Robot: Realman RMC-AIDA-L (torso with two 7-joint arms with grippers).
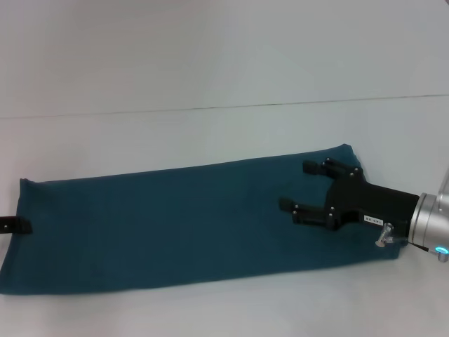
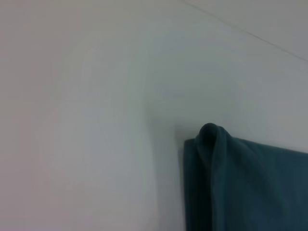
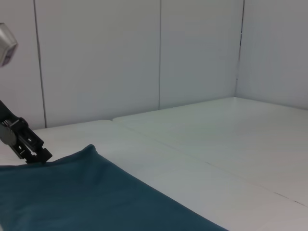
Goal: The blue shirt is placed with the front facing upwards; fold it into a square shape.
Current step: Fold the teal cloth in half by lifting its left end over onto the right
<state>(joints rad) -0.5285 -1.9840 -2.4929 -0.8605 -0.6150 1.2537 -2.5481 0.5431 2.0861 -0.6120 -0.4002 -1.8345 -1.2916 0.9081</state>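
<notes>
- Two grippers are at work on a dark teal-blue cotton shirt [image 1: 175, 225], which lies on a white table [image 1: 210, 63] as a long, narrow band running from the robot's left to its right; no print or sleeves show, so the sides appear already folded in.
- Judged from this, the lengthwise folds are done and the step in hand is bringing one end over the other to make the square.
- Right gripper [image 1: 298, 186], black with a silver wrist, reaches in from the right edge, low over the band's right end, its fingers spread wide and holding nothing.
- Left gripper [image 1: 19, 225] shows only as a small black tip touching the band's left edge; whether it is closed on the cloth cannot be told.
- Left wrist view shows a raised pinch in the cloth at a corner.
- Next move likely calls for the right fingers to close on the right end's corners.
</notes>
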